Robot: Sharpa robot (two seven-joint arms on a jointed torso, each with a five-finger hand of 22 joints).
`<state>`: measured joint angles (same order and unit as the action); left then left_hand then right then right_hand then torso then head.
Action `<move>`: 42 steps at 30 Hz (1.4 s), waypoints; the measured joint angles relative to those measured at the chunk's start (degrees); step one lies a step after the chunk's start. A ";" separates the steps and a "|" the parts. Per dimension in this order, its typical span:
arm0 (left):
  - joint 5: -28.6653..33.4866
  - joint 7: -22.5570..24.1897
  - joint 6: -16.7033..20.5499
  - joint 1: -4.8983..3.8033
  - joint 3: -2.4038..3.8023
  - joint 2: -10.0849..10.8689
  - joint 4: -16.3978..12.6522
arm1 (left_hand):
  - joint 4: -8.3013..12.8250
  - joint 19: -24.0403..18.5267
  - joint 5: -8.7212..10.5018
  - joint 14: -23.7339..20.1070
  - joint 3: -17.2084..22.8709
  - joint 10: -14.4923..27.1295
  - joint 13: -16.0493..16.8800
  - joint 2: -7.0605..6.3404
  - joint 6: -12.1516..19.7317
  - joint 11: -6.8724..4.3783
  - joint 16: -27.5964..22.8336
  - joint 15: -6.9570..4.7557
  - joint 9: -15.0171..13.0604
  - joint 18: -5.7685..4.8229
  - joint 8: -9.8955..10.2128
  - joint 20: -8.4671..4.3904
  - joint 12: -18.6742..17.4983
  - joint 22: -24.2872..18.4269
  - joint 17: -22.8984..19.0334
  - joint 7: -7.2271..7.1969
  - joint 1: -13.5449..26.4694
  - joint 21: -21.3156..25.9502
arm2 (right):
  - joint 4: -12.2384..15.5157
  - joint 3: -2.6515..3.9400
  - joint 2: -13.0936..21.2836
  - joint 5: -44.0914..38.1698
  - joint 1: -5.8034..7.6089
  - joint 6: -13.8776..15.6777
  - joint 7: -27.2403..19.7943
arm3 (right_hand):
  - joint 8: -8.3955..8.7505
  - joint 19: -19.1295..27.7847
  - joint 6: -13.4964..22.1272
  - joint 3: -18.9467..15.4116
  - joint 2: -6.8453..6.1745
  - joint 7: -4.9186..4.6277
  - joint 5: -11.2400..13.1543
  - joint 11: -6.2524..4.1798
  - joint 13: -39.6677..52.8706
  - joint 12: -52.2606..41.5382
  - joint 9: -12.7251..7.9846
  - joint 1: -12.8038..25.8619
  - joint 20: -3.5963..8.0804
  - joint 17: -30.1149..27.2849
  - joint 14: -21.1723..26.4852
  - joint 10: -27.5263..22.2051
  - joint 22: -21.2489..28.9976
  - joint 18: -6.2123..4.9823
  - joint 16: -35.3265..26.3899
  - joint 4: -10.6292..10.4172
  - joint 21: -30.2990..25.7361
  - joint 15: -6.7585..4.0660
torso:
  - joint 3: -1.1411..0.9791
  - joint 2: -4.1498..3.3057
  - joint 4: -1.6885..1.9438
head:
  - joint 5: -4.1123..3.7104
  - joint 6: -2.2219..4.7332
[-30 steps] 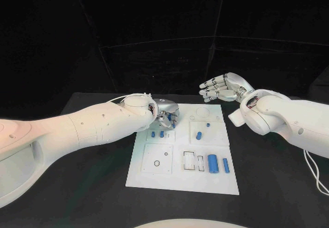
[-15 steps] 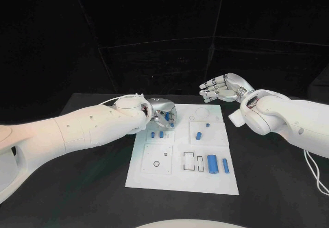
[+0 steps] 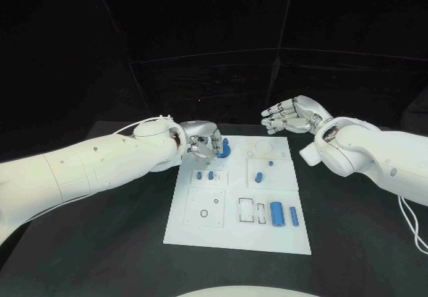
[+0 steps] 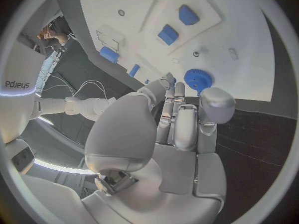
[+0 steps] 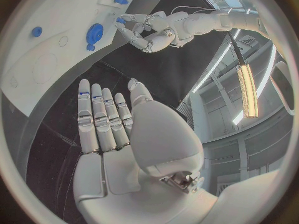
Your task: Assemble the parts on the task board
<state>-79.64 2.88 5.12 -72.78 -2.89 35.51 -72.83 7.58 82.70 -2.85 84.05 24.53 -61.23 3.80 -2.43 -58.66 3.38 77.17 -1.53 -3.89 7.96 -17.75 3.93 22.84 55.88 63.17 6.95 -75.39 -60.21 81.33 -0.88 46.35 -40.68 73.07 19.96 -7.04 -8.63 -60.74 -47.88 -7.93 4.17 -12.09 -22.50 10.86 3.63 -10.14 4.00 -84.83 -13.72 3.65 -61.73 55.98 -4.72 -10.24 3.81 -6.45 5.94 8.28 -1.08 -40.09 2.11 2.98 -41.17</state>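
Where we look down from the head:
Board: white plate (image 3: pixel 239 210) mid-table, shallow cut-outs, small blue pieces (image 3: pixel 276 213) scattered on it.
Gear: round blue toothed piece (image 4: pixel 198 78) flat at the board's far left corner.
Our left hand (image 3: pixel 201 143): beside the gear, fingers together, holding nothing.
Our right hand (image 3: pixel 292 115): raised beyond the board, fingers slightly curled, empty.

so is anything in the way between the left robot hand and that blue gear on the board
Nothing visible. The left robot hand sits at the far left corner of the task board, fingertips right beside the blue gear, with only bare white board between them.
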 measured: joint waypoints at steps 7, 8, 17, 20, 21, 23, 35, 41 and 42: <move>0.61 -1.00 -0.84 0.07 0.04 1.15 0.44 | 0.00 0.00 0.00 0.00 0.00 0.00 0.00 -0.23 0.00 0.00 0.00 0.00 -0.06 0.00 0.00 0.00 0.00 0.12 -0.04 0.00 0.23 -0.04 | -0.07 0.00 -0.08 -0.23 0.00 -0.14 0.13 | 0.00 0.00 0.00 0.00 0.00 0.00 0.00 0.00 0.00 0.00 0.00 0.00 0.00 0.00 0.00 0.00 0.02 0.00 0.00 0.00 0.00 0.00 | -0.02 -0.04 -0.05 | 0.18 -0.04; 0.65 -1.10 -0.95 0.09 0.03 1.20 0.57 | 0.00 0.00 0.00 0.00 0.00 0.00 0.00 -0.23 0.00 0.00 0.00 0.00 -0.06 0.00 0.00 0.00 0.00 0.12 -0.08 0.00 0.23 -0.04 | -0.07 0.00 -0.09 -0.26 0.00 -0.15 0.14 | 0.00 0.00 0.00 0.00 0.00 0.00 0.00 0.00 0.00 0.00 0.00 0.00 0.00 0.00 0.00 0.00 0.02 0.00 0.00 0.00 0.00 0.00 | -0.02 -0.05 -0.07 | 0.18 -0.05; 0.92 -1.96 -2.20 0.68 -0.03 1.25 2.06 | 0.00 0.00 0.00 0.00 0.00 0.01 0.00 -0.23 0.00 0.00 0.00 0.00 -0.05 0.00 0.01 0.00 -0.22 0.11 -0.25 0.00 0.23 -0.04 | -0.11 0.00 -0.08 -0.43 0.00 -0.33 0.21 | 0.00 0.00 0.00 0.00 0.00 0.00 0.00 0.00 0.00 0.00 0.00 0.00 0.00 0.00 0.00 0.00 0.01 0.00 0.00 0.00 0.00 0.00 | -0.01 -0.05 -0.14 | 0.07 -0.27; 0.96 -2.20 -2.67 1.00 -0.03 1.16 2.58 | 0.00 0.00 0.00 0.00 0.00 0.01 0.00 -0.23 0.00 0.00 0.00 0.00 -0.04 0.00 0.01 0.00 -0.22 0.11 -0.25 0.00 0.23 -0.03 | -0.12 0.00 -0.07 -0.47 0.00 -0.36 0.21 | 0.00 0.00 0.00 0.00 0.00 0.00 0.00 0.00 0.00 0.00 0.00 0.00 0.00 0.00 0.00 0.00 0.01 0.00 0.00 0.00 0.00 0.00 | -0.03 -0.05 -0.17 | 0.07 -0.24; 0.97 -2.27 -2.82 1.06 -0.03 1.13 2.72 | 0.00 0.00 0.00 0.00 0.00 0.01 0.01 -0.23 0.00 0.00 0.00 0.00 -0.04 0.00 0.01 0.00 -0.22 0.11 -0.25 0.00 0.23 -0.03 | -0.12 0.00 -0.07 -0.48 0.00 -0.37 0.21 | 0.00 0.00 0.00 0.00 0.00 0.00 0.00 0.00 0.00 0.00 0.00 0.00 0.00 0.00 0.00 0.00 0.01 0.00 0.00 0.00 0.00 0.00 | -0.03 -0.05 -0.17 | 0.07 -0.24; 0.99 -2.37 -3.06 1.19 -0.03 1.08 2.96 | 0.00 0.00 0.00 0.00 0.00 0.01 0.00 -0.23 0.00 0.00 0.00 0.00 -0.04 0.00 0.02 0.00 -0.22 0.11 -0.25 0.00 0.23 -0.03 | -0.12 0.00 -0.07 -0.49 0.00 -0.38 0.22 | 0.00 0.00 0.00 0.00 0.00 0.00 0.00 0.00 0.00 0.00 0.00 0.00 0.00 0.00 0.00 0.00 0.01 0.00 0.00 0.00 0.00 0.00 | -0.03 -0.05 -0.17 | 0.07 -0.29; 1.05 -2.67 -4.25 1.50 -0.04 0.40 4.02 | 0.00 -0.01 0.00 0.00 0.00 0.01 0.01 -0.23 0.01 0.00 0.00 0.01 0.00 0.00 0.16 0.00 -0.21 0.10 -0.24 0.00 0.23 -0.03 | -0.09 0.00 -0.12 -0.55 -0.01 -0.43 0.21 | 0.00 0.00 0.00 0.22 0.00 0.00 0.00 0.00 0.00 0.00 0.00 0.00 0.00 0.00 0.00 0.00 0.05 0.00 0.00 0.22 -0.18 0.00 | -0.07 -0.05 -0.17 | 0.03 -0.46; 1.07 -2.67 -4.38 1.67 -0.04 -0.43 4.58 | 0.00 -0.01 0.00 0.00 0.00 0.01 0.01 -0.24 0.01 0.00 0.00 0.01 -0.05 0.00 0.17 0.00 -0.22 -0.01 -0.46 -0.01 0.22 -0.03 | -0.05 0.00 -0.13 -0.66 -0.01 -0.47 0.21 | 0.00 0.00 0.00 0.22 0.00 0.00 0.00 0.00 0.00 0.00 0.00 0.00 0.00 0.00 0.00 0.00 0.06 0.00 0.00 0.22 -0.22 0.00 | -0.07 -0.05 -0.17 | -0.01 -0.47; 1.07 -2.67 -4.38 1.69 -0.04 -0.50 4.61 | 0.00 -0.01 0.00 0.00 0.00 0.01 0.01 -0.24 0.01 0.00 0.00 0.01 -0.06 0.00 0.17 0.00 -0.21 -0.03 -0.46 -0.01 0.22 -0.03 | -0.04 0.00 -0.12 -0.70 -0.01 -0.48 0.21 | 0.00 0.00 0.00 0.22 0.00 0.00 0.00 0.00 0.00 0.00 0.00 0.00 0.00 0.00 0.00 0.00 0.06 0.00 0.00 0.23 -0.22 0.00 | -0.07 -0.05 -0.17 | -0.02 -0.44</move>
<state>-78.57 0.20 0.74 -71.09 -2.92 35.01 -68.22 7.59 82.70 -2.86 84.05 24.53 -61.22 3.81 -2.67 -58.65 3.39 77.17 -1.52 -3.95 7.97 -17.58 3.93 22.63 55.86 62.72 6.94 -75.17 -60.24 81.29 -0.88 46.23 -41.38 73.06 19.48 -6.83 -8.63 -60.74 -47.88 -7.71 4.17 -12.09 -22.50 10.86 3.63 -10.14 4.00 -84.83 -13.72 3.65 -61.73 55.98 -4.66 -10.24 3.81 -6.22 5.71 8.28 -1.14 -40.14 1.94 2.97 -41.61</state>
